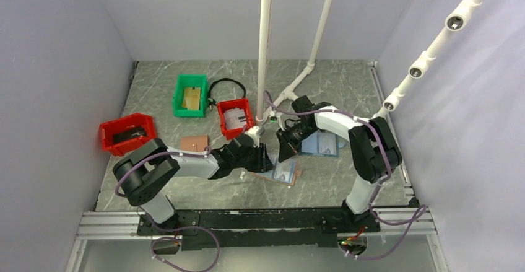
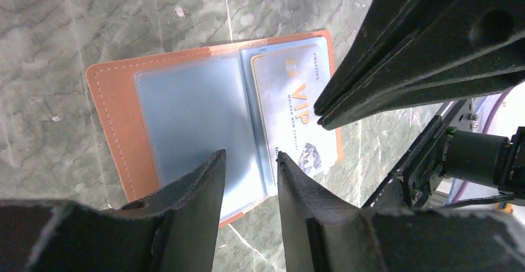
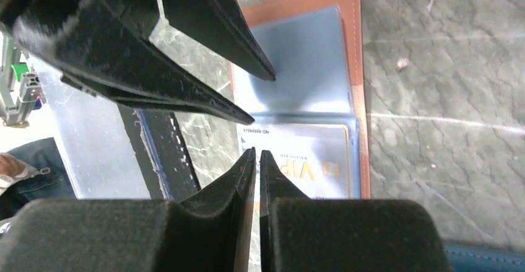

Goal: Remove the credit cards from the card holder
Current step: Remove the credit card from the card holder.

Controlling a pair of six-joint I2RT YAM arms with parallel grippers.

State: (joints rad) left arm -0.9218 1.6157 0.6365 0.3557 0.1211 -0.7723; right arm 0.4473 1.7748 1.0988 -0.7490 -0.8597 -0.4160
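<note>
The card holder lies open and flat on the marble table, with a brown rim and a light blue inside. Its one pocket looks empty. The other holds a pale credit card printed "VIP" in gold. My left gripper is open above the holder's near edge, its fingers astride the fold with nothing between them. My right gripper is shut, its tips over the card near its edge; whether they touch it I cannot tell. In the top view both grippers meet over the holder.
An all-blue bifold holder lies open just right of the right gripper. A small brown flat piece lies to the left. Two red bins, a green bin and a black cable loop stand behind. A white pipe rises at centre.
</note>
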